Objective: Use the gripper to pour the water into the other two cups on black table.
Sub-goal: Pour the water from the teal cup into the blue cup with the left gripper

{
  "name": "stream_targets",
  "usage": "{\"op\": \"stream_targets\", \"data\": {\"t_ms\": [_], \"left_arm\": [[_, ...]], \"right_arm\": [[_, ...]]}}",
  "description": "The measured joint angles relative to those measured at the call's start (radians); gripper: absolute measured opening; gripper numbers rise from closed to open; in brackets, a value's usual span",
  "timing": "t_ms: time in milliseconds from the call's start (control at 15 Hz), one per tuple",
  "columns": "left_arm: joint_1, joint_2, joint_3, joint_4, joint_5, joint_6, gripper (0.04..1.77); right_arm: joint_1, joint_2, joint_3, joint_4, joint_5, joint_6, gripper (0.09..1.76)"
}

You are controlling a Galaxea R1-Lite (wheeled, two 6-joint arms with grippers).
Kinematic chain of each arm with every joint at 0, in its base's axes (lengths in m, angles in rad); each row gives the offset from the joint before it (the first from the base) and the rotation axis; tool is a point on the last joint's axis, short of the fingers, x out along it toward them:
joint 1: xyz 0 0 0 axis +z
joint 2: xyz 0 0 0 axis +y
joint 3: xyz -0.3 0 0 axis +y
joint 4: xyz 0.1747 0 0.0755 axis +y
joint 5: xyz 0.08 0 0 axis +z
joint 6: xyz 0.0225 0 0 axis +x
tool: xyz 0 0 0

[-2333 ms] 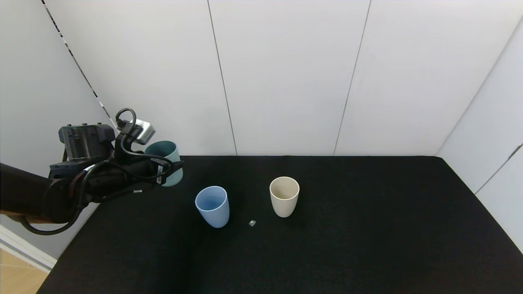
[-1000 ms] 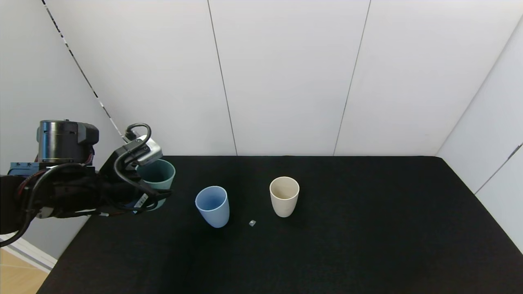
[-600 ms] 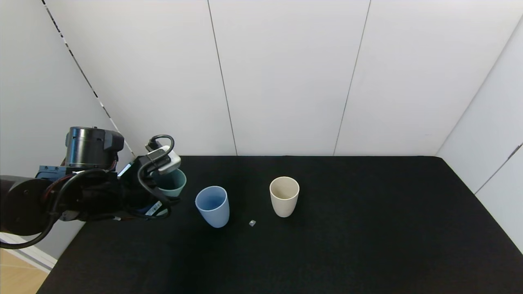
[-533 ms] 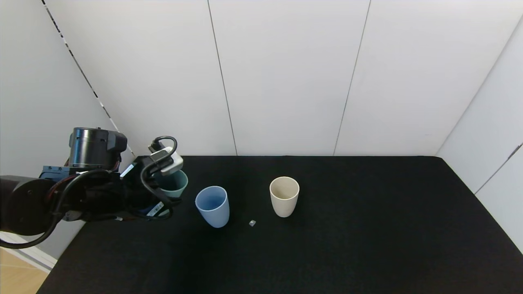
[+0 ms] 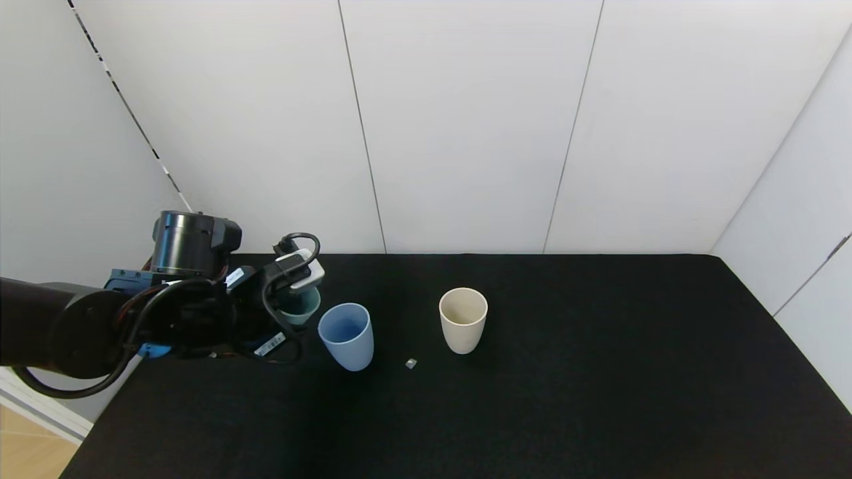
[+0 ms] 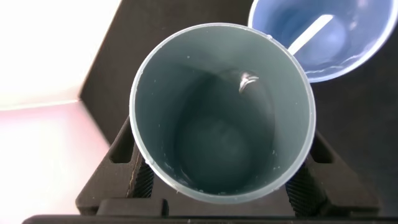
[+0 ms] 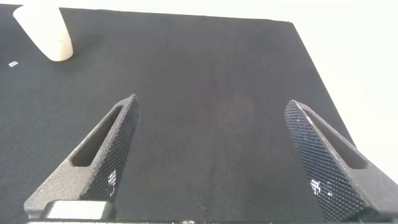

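A: What is the left gripper (image 6: 221,180) doing?

B: It is clamping the teal cup (image 6: 222,109), one finger on each side of its body. In the head view that gripper (image 5: 283,326) is sitting at the left end of the table (image 5: 532,399), with the teal cup (image 5: 299,306) just left of the blue cup (image 5: 346,334).

A: Is the teal cup upright?

B: Its mouth is facing the wrist camera, and a little water is lying at the bottom. Whether the cup is tilting, I cannot tell.

A: And the blue cup?

B: It is standing on the table, its rim just beside the teal cup's rim in the wrist view (image 6: 323,37). Whether the rims are touching is not clear.

A: Where is the beige cup?

B: The beige cup (image 5: 463,319) is standing upright to the right of the blue one, apart from it. A small pale scrap (image 5: 411,363) is lying between them, nearer the robot.

A: The right gripper?

B: The right gripper (image 7: 221,155) is hanging over bare table with its fingers spread wide, holding nothing. The beige cup (image 7: 45,31) is showing far off in its view.
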Motion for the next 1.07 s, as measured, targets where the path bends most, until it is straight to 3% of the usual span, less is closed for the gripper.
{"op": "stream_targets", "data": {"t_ms": [600, 1067], "left_arm": [[-0.054, 0.029, -0.025, 0.000, 0.153, 0.126, 1.16], [-0.071, 0.039, -0.046, 0.000, 0.221, 0.238, 1.16]], "right_arm": [[0.000, 0.000, 0.000, 0.000, 0.000, 0.000, 1.71], [0.000, 0.000, 0.000, 0.000, 0.000, 0.000, 1.71]]}}
